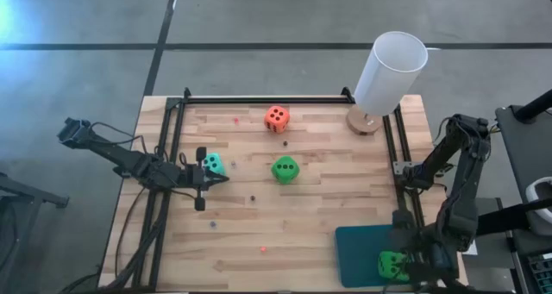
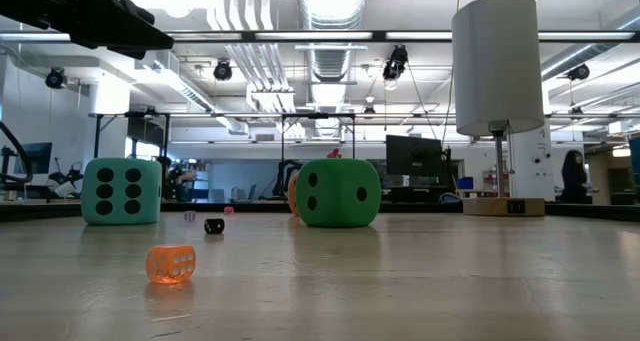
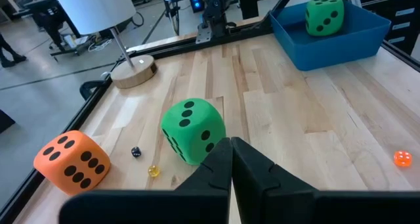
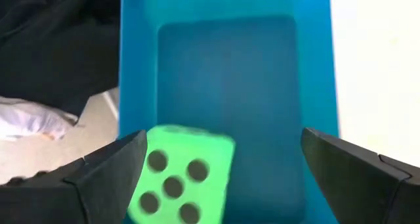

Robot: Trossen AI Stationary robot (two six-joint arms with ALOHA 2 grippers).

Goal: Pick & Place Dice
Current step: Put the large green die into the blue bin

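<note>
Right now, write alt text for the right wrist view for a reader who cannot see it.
A bright green die with dark pips lies inside a blue bin, seen from above. The right gripper hangs over it with jaws wide open, one dark finger on each side of the die, neither touching it.

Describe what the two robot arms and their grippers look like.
Both arms are dark, nearly black, built of slim jointed segments. The left gripper ends in two flat, tapering black fingers. The right gripper has matching angular dark fingers. Thin black cables trail along the left arm's base.
</note>
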